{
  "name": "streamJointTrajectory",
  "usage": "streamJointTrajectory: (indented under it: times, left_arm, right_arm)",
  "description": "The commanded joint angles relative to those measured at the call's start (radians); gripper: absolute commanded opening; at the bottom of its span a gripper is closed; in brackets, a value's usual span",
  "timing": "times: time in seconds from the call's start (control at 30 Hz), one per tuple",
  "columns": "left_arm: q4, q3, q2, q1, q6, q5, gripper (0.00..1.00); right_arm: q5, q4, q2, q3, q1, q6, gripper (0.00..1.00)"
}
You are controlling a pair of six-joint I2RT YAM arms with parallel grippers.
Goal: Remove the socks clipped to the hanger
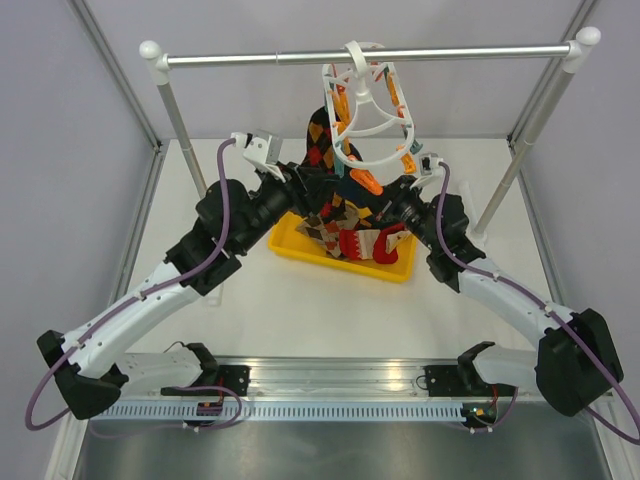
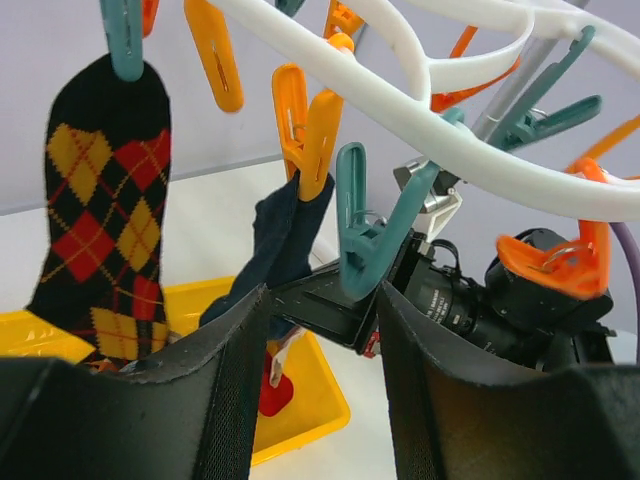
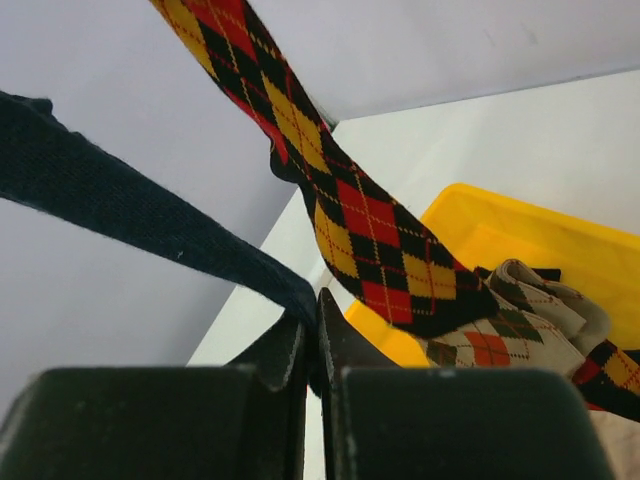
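Right gripper (image 3: 312, 320) clamped on navy sock (image 3: 130, 205) to tug it off orange peg (image 2: 310, 130). Left gripper (image 2: 322, 300) fingers apart, holding nothing.

No legible text or labels, apparently.

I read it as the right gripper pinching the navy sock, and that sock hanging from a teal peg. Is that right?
Not quite. The right gripper is shut on the navy sock, but that sock hangs from an orange peg, as the left wrist view shows. The teal peg holds the argyle sock.
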Motion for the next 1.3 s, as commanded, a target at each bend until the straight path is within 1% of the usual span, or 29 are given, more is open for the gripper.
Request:
streamJointTrajectory:
  times: [0.0, 0.2, 0.33, 0.43, 0.63, 0.9, 1.0, 1.13, 1.27]
  left_arm:
    - [0.015, -0.029, -0.032, -0.006, 0.034, -0.078, 0.52]
    - [0.015, -0.035, -0.023, -0.004, 0.04, -0.147, 0.51]
    - [0.046, -0.029, 0.002, -0.001, 0.068, -0.176, 0.53]
    - [0.089, -0.026, 0.014, 0.011, 0.087, -0.139, 0.55]
    - [0.102, 0.009, 0.048, 0.062, 0.093, -0.054, 0.56]
    - [0.213, 0.014, 0.056, 0.075, 0.143, 0.08, 0.6]
    - [0.221, 0.032, 0.069, 0.088, 0.156, 0.095, 0.61]
    - [0.247, 0.039, 0.089, 0.124, 0.146, 0.124, 0.61]
    - [0.296, 0.031, 0.097, 0.155, 0.133, 0.207, 0.61]
  right_arm:
    - [-0.081, -0.035, 0.0, 0.058, -0.019, -0.021, 0.03]
    - [-0.158, -0.05, 0.017, 0.081, -0.059, -0.022, 0.02]
    - [-0.197, -0.064, 0.03, 0.101, -0.079, -0.014, 0.02]
    - [-0.224, -0.07, 0.04, 0.113, -0.091, -0.01, 0.03]
    - [-0.253, -0.082, 0.041, 0.124, -0.113, 0.001, 0.03]
    - [-0.272, -0.104, 0.043, 0.144, -0.12, -0.002, 0.03]
    - [-0.276, -0.121, 0.04, 0.155, -0.125, -0.007, 0.03]
    - [-0.283, -0.138, 0.037, 0.161, -0.126, -0.011, 0.03]
    - [-0.286, -0.147, 0.035, 0.167, -0.129, -0.014, 0.03]
